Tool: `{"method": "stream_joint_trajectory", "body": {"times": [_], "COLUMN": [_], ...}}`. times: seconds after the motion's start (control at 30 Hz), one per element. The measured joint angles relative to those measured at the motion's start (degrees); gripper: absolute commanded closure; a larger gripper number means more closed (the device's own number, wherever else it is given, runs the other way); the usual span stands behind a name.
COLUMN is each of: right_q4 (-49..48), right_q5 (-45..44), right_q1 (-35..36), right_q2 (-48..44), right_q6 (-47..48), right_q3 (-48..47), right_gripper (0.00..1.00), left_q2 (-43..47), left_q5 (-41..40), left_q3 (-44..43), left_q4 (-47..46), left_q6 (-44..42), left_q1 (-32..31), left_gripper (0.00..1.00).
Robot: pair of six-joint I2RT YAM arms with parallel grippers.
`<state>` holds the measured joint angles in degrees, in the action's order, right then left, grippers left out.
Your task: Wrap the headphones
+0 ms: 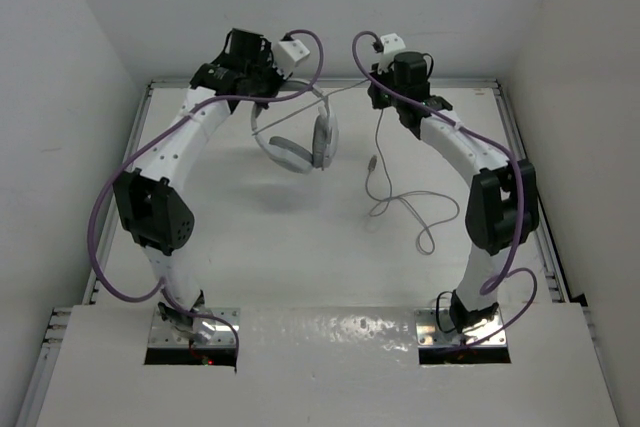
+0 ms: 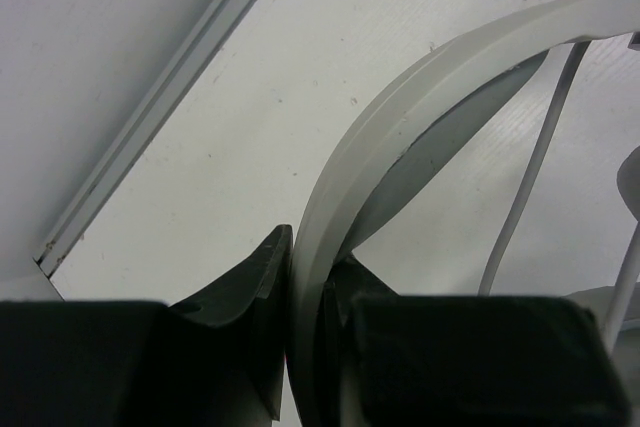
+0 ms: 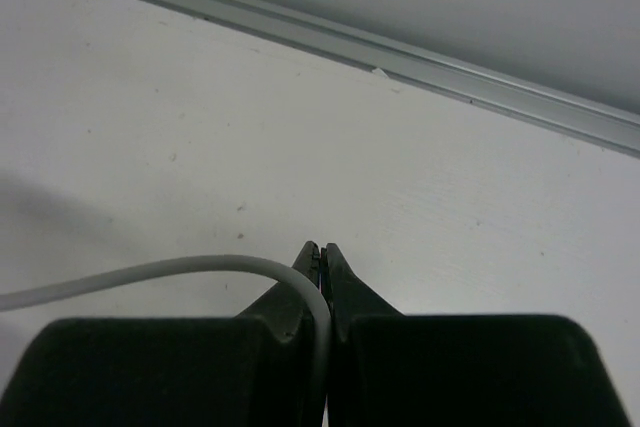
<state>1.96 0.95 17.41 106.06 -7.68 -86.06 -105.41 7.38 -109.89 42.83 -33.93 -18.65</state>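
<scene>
Left arm (image 1: 170, 152): arching forward and inward, fingers (image 2: 250, 292) clamping tight. Right arm (image 1: 470, 157): mirroring it, fingers (image 3: 352, 292) pinching closed.

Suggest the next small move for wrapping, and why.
Probably swing the right gripper, shut on the cable, around the headband that the left gripper clamps: both grips look set, and slack cable trails loose on the table.

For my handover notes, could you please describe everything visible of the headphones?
The headphones are pale grey, plastic-looking, with padded ear cups hanging from a curved headband clamped in the left fingers. Their thin cable runs to the right fingers, pinched there, its remainder looping loosely over the table.
</scene>
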Motion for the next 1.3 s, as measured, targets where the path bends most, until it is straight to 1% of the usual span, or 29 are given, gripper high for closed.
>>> {"method": "stream_joint_trajectory", "body": {"times": [0.07,0.1,0.13,0.17,0.2,0.23,0.33,0.43,0.67,0.77,0.83,0.87,0.9,0.97,1.0,1.07,1.2,1.3], "right_q4": [-0.4,-0.7,-1.2,-1.7,-2.5,-3.2,-4.8,-7.5,-13.7,-15.0,-16.4,-16.8,-17.0,-17.0,-17.0,-17.3,-16.0,-11.4], "right_q5": [0.8,1.2,2.0,2.8,4.0,5.7,11.4,15.3,19.3,20.2,20.4,20.5,20.5,20.7,20.7,20.5,19.6,20.1], "right_q1": [-0.2,-0.3,-0.3,-0.3,-0.4,-0.5,-0.5,-0.4,0.3,0.6,1.0,1.2,1.5,2.1,2.7,4.0,9.5,15.2], "right_q2": [1.1,1.8,2.5,3.1,3.8,4.5,7.3,9.7,10.3,10.3,10.3,10.3,10.3,10.3,10.3,10.4,12.6,16.3], "right_q6": [-0.6,-0.8,-1.1,-1.8,-2.0,-2.4,-5.0,-8.0,-15.3,-17.6,-18.8,-19.4,-19.9,-20.9,-21.4,-22.0,-22.2,-19.9], "right_q3": [-1.2,-1.9,-2.6,-3.0,-3.3,-3.3,-3.2,-1.3,11.8,16.0,18.4,19.3,20.0,21.0,21.1,21.0,17.1,9.8], "right_gripper": [1.00,0.95,0.76,0.66,0.59,0.48,0.39,0.38,0.41,0.46,0.50,0.53,0.63,0.77,0.90,0.99,1.00,1.00], "left_q2": [0.0,0.0,0.0,-0.3,-0.5,-0.6,-0.8,-0.7,-0.7,-1.9,-2.7,-2.9,-3.0,-3.3,-3.6,-4.3,-6.4,-7.9], "left_q5": [0.5,0.9,1.5,2.1,2.9,3.8,6.2,7.3,6.0,6.6,7.6,8.2,8.6,8.4,8.1,7.2,6.5,6.4], "left_q3": [-0.7,-1.3,-2.4,-4.0,-6.1,-8.5,-15.7,-21.4,-27.8,-31.4,-33.1,-33.4,-33.7,-34.1,-34.2,-34.6,-35.2,-35.2], "left_q4": [1.1,1.6,2.5,3.6,4.5,5.2,5.4,4.5,3.8,4.1,3.8,3.6,3.5,3.3,3.2,3.2,2.4,1.9], "left_q6": [0.3,0.7,1.5,2.5,3.5,4.9,9.2,13.7,21.6,26.9,31.5,33.5,35.5,38.7,40.4,43.4,49.8,53.8], "left_q1": [0.0,0.0,0.0,0.0,0.0,0.0,0.0,0.0,0.3,2.2,4.5,5.6,6.7,8.5,9.4,10.2,11.2,12.7], "left_gripper": [1.00,1.00,1.00,1.00,1.00,1.00,1.00,1.00,1.00,1.00,1.00,1.00,1.00,1.00,1.00,1.00,1.00,1.00]}}
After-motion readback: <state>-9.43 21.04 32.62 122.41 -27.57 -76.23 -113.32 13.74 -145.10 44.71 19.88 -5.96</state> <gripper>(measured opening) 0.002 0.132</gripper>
